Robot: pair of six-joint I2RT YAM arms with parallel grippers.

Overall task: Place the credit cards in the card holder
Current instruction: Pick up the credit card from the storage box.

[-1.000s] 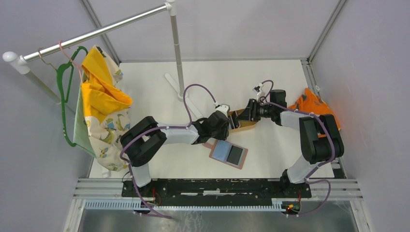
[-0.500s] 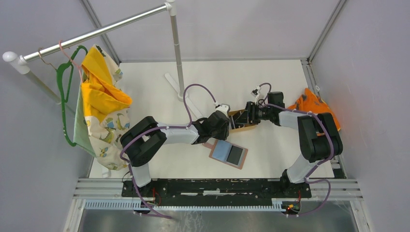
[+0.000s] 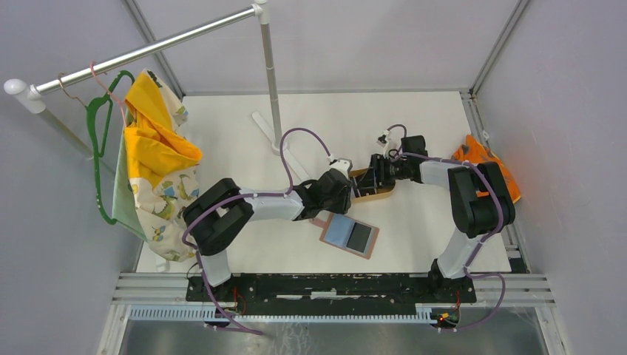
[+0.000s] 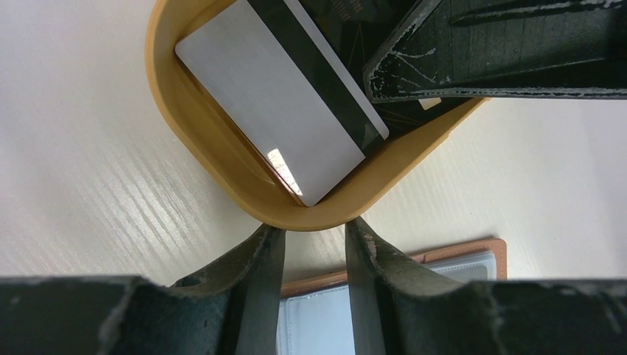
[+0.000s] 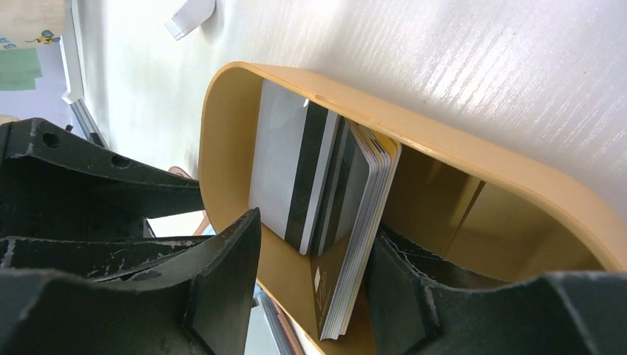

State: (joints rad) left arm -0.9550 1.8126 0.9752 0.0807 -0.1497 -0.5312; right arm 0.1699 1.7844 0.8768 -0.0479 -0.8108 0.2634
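The credit cards [image 5: 347,185] stand as a stack on edge in a tan oval tray [image 5: 473,159]; the front one is white with a dark stripe [image 4: 266,96]. My right gripper [image 5: 314,237] reaches into the tray, open, one finger on each side of the stack, and grips nothing. My left gripper [image 4: 312,225] is open with both fingertips against the outer end of the tray [image 4: 214,148]. The card holder [image 3: 350,235] lies open on the table just below the left gripper, its brown edge [image 4: 458,250] showing. In the top view the two grippers [image 3: 350,190] [image 3: 372,176] meet at the tray [image 3: 378,194].
A clothes rack pole [image 3: 270,74] rises behind the tray, its white foot [image 3: 285,151] close to the left arm. A green hanger with a yellow patterned garment [image 3: 159,159] hangs at the left. An orange cloth [image 3: 480,159] lies at the right edge.
The right gripper has moved down, deeper into the tray, and its jaws have widened around the card stack. The left arm, the tray and the card holder have stayed put.
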